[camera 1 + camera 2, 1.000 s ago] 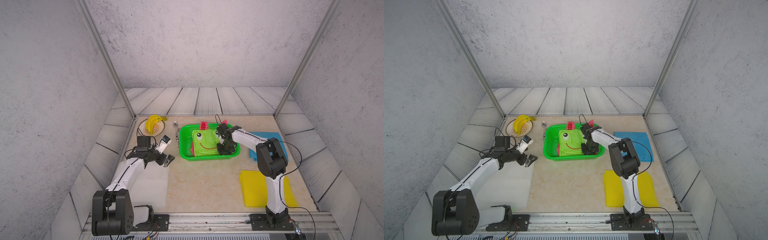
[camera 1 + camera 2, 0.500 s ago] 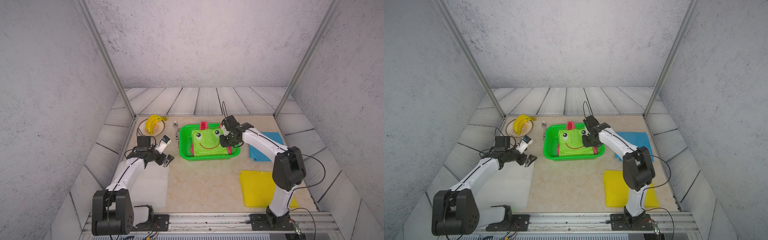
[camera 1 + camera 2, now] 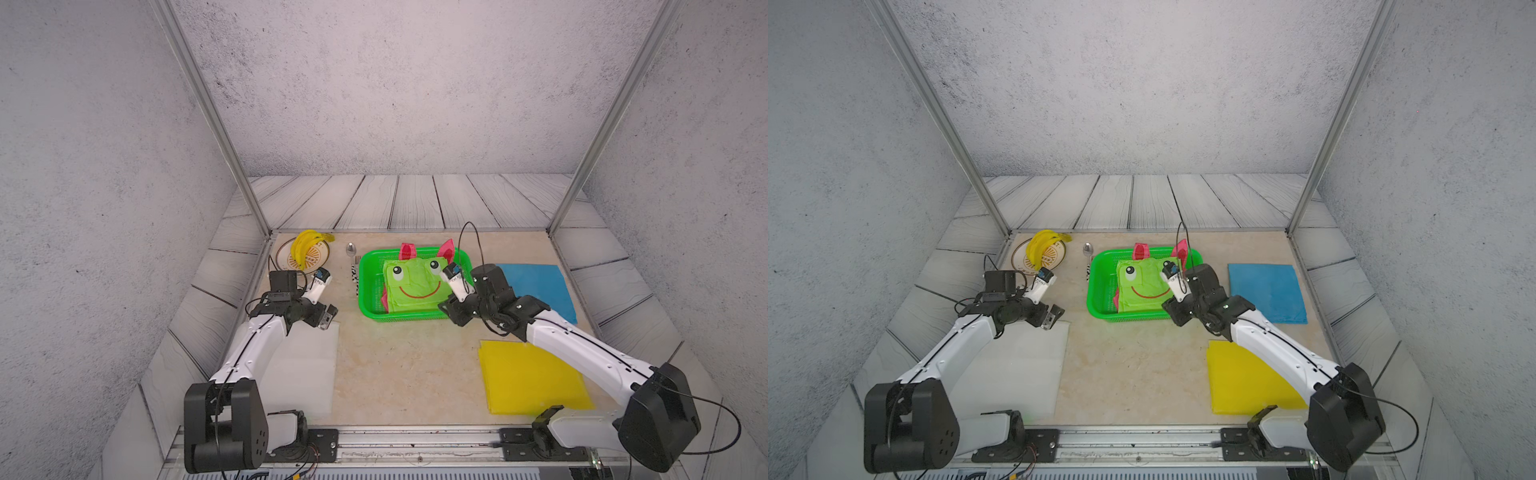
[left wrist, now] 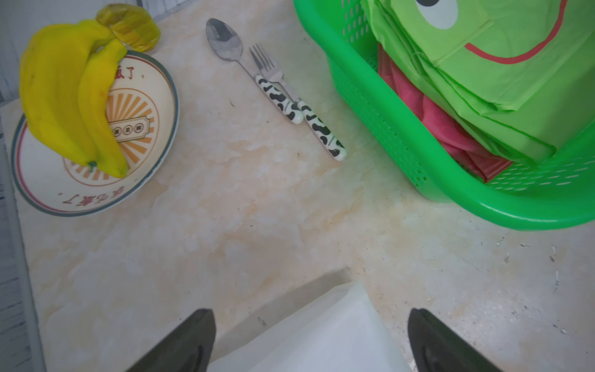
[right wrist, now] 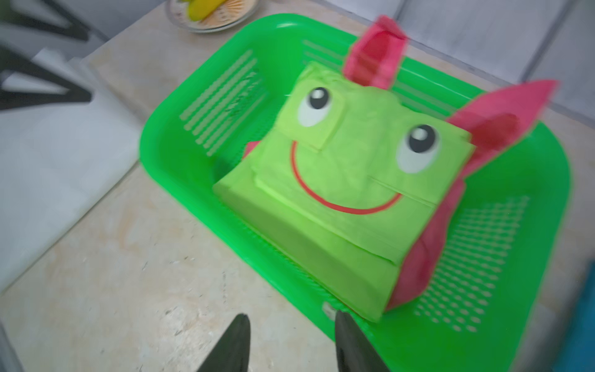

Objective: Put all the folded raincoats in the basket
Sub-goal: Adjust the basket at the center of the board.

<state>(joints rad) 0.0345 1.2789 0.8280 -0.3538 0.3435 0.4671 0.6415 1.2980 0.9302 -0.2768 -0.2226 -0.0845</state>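
Release step, judged complete: folded raincoat (image 3: 411, 286) lies inside basket (image 3: 399, 317), far centre of bench (image 3: 395, 365). Right jaws part-open, empty, over its near-right rim; left jaws wide, empty. Next: lift clear without snagging.

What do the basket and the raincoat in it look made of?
Basket: likely moulded plastic, glossy; slotted, perforated walls and a smooth rolled rim. Raincoat: probably thin plastic-like film, matte; crisp fold creases, and its pink flaps look translucent.

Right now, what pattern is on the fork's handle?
Handle: black-and-white cow spots; left wrist view.
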